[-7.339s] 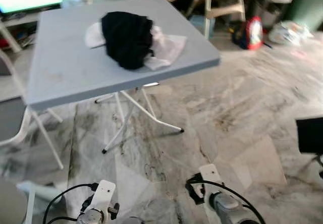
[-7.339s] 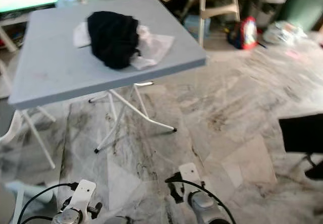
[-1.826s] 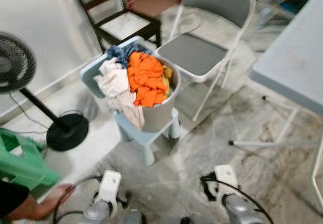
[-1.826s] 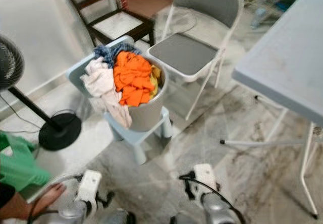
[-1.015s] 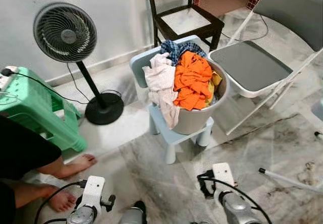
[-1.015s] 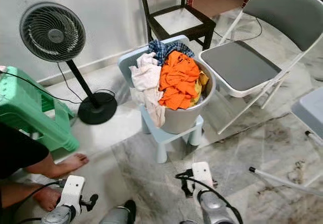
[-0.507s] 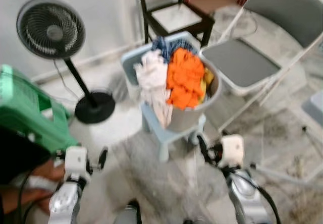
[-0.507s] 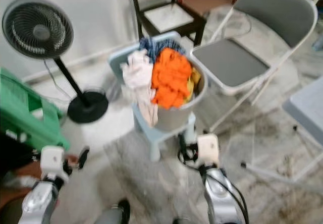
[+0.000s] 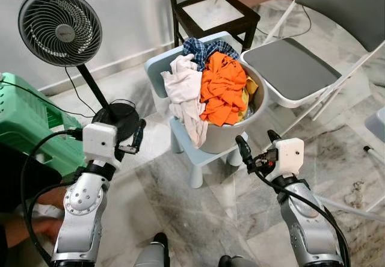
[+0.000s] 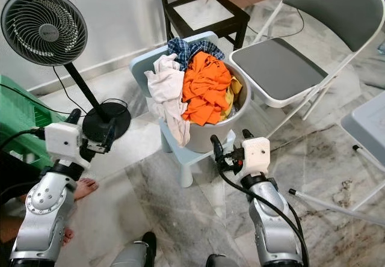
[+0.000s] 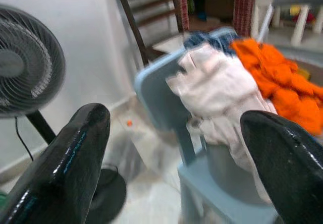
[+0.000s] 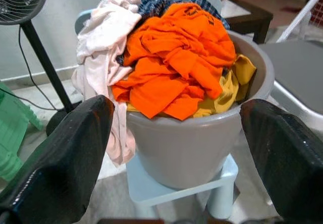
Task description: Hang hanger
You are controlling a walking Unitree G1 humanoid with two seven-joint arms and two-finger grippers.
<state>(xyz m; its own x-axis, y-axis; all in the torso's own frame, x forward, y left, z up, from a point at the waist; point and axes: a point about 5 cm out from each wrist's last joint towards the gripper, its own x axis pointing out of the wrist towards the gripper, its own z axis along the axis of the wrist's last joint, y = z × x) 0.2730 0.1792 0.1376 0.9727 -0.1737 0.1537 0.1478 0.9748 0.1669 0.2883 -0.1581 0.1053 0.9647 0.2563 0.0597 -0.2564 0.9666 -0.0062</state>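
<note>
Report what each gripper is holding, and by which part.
Nothing is held. The left gripper and right gripper are both open and empty, raised before the laundry bucket.

I see a grey bucket [image 9: 231, 136] full of clothes on a small blue chair [image 9: 194, 153]. At ten o'clock of it stands a black fan [image 9: 59, 27], at two o'clock a grey folding chair [image 9: 301, 68], at twelve a dark wooden chair [image 9: 212, 11].
</note>
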